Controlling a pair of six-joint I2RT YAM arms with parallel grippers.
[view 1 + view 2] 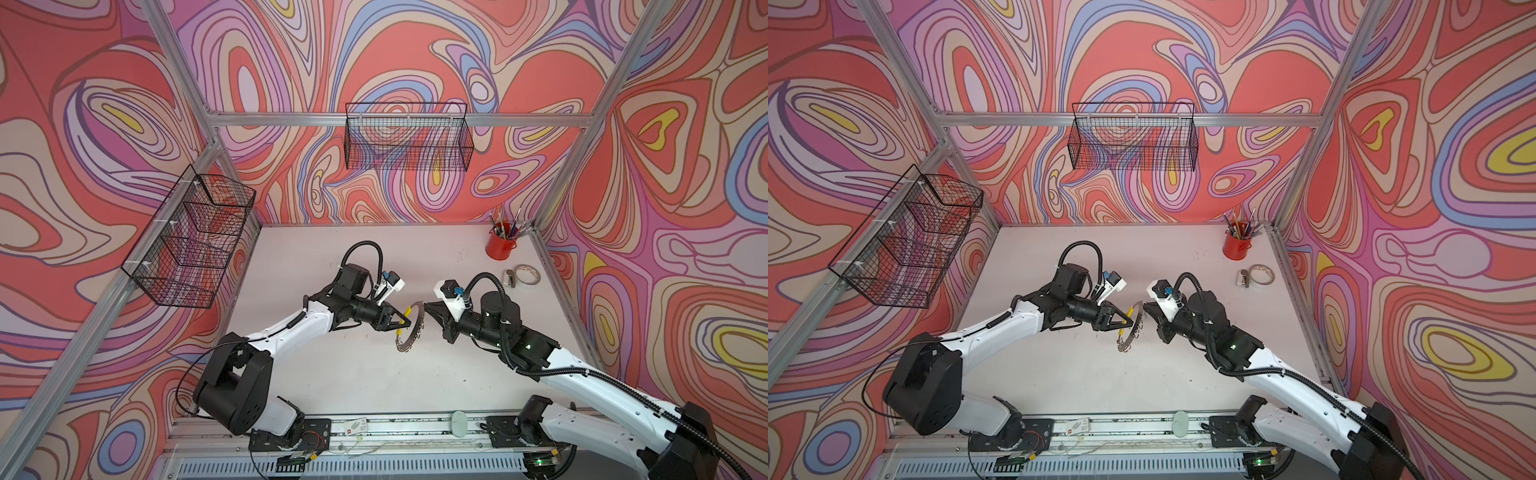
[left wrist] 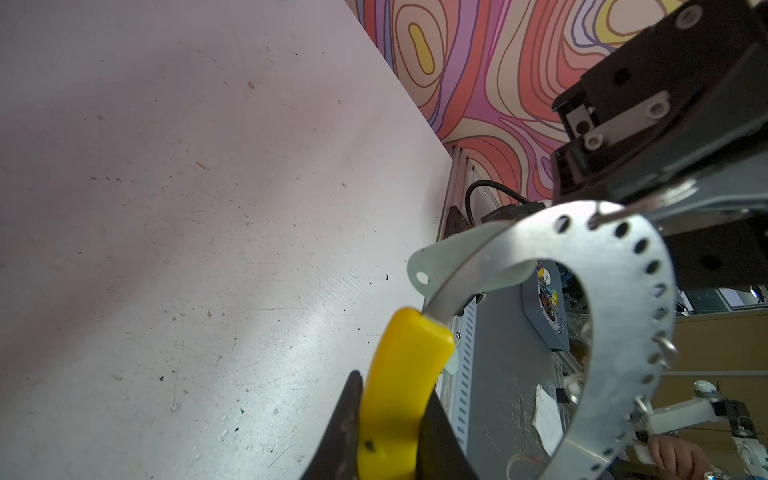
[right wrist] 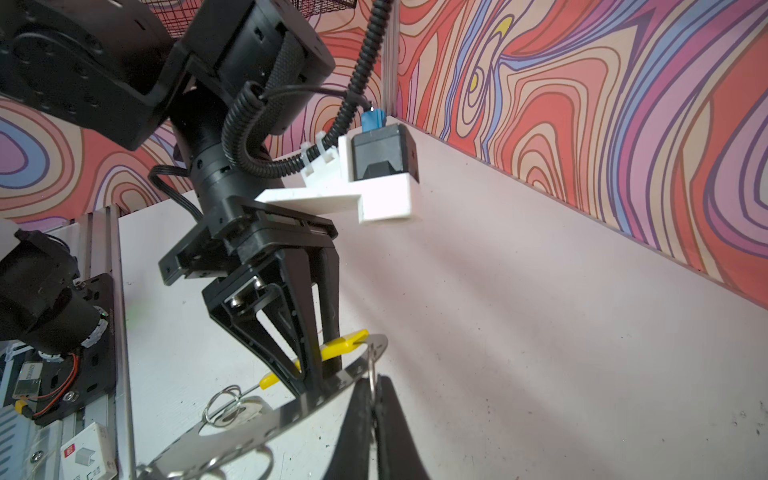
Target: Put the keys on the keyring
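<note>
Yellow plastic sleeve [image 2: 411, 345], lower centre, is clamped in my left pincer [image 2: 395, 399]; right pincer [image 3: 374, 386] pinches a wire loop [image 3: 376, 371] on the flat grey metal keyring [image 2: 615, 257]; keys seemingly unthreaded.

Pale table [image 1: 332, 374] inside a metal-framed booth with swirl-patterned walls. It bears a red cup [image 1: 500, 248] of pens at the far right corner and, nearer, a tape roll [image 1: 527, 276] just beside a small grey item too small to name. Mid-table, keyring [image 1: 419, 330] tilted up on edge, lower rim near the tabletop, with left gripper [image 1: 407, 322] pinched on its rim between two yellow bits and right gripper [image 1: 427, 306], fingers drawn together, at its upper edge from the opposite side. Black back basket [image 1: 409, 137] on the far wall, black side basket [image 1: 191, 237] on the left wall, and a pale oval piece [image 1: 459, 424] and white card [image 1: 357, 424] on the front rail.
</note>
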